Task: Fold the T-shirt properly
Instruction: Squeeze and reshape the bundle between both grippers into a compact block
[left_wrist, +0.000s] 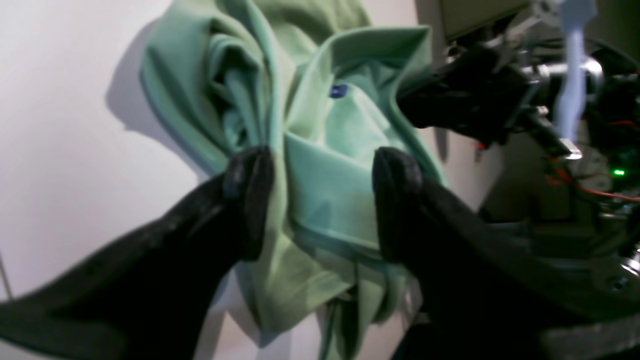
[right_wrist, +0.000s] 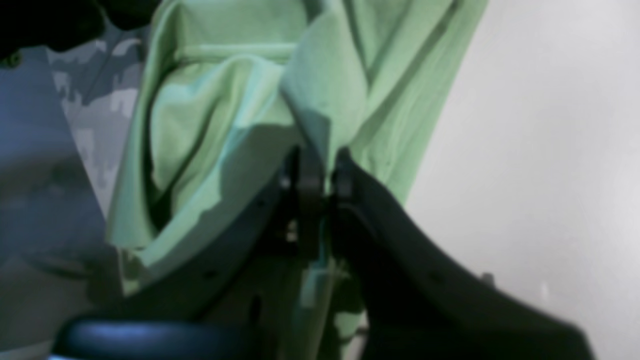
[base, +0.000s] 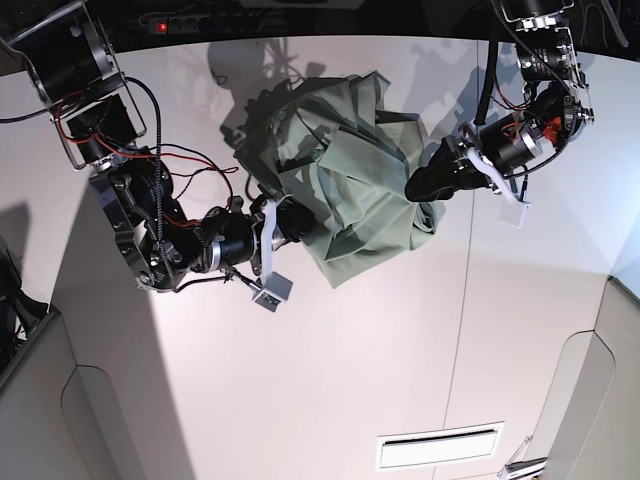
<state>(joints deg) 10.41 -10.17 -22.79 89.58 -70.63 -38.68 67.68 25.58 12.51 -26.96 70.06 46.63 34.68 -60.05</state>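
Fingers (left_wrist: 250, 195) of left gripper (left_wrist: 322, 200) stand wide apart, T-shirt (left_wrist: 320, 175) bunched between them, prob. not gripped. Right gripper (right_wrist: 320, 175) pinches a shirt fold tight. Small blue tag (left_wrist: 338, 90) beyond the left fingertips, too blurred to read. White table (base: 300, 380) below, shirt crumpled btw both arms.

place: robot lab | cue: bare white table (base: 300, 400), 2 wired arms, exposed cabling
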